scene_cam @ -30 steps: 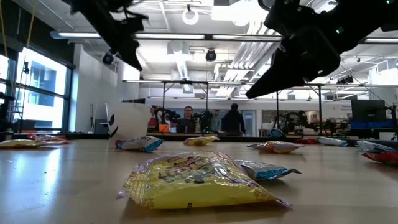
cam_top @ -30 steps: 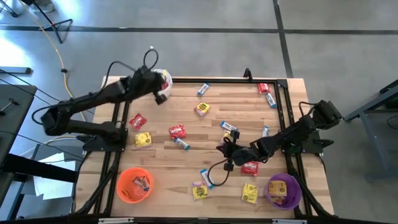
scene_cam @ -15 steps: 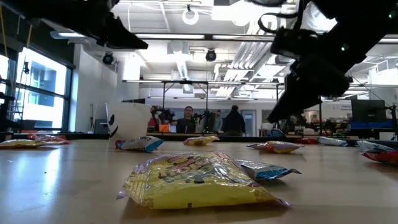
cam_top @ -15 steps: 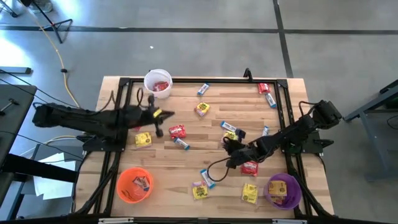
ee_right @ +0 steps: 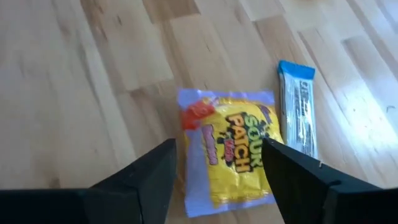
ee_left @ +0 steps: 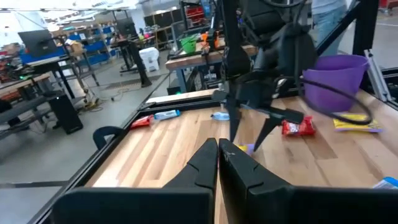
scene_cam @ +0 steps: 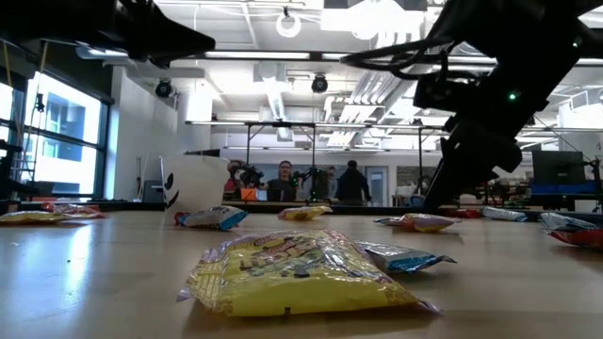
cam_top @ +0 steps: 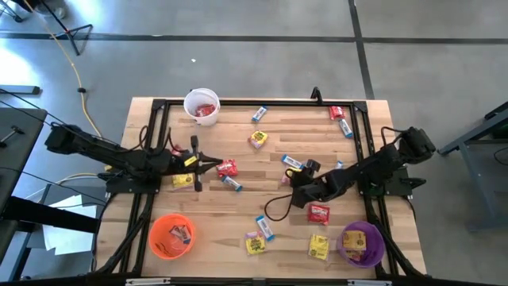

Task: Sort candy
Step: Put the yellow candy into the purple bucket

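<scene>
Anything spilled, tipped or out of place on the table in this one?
Nothing stands out. The white cup, orange cup and purple cup stand upright, and the unsorted candy lies flat on the table. The right gripper, jaws open, hovers over a yellow packet; the left gripper is shut.

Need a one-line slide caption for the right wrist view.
Open right claw poised over a yellow candy packet beside a blue-and-white bar.

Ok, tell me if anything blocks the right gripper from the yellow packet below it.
Nothing visible does. The right gripper hangs open right over the yellow packet; a blue bar lies close beside it, outside the fingers.
</scene>
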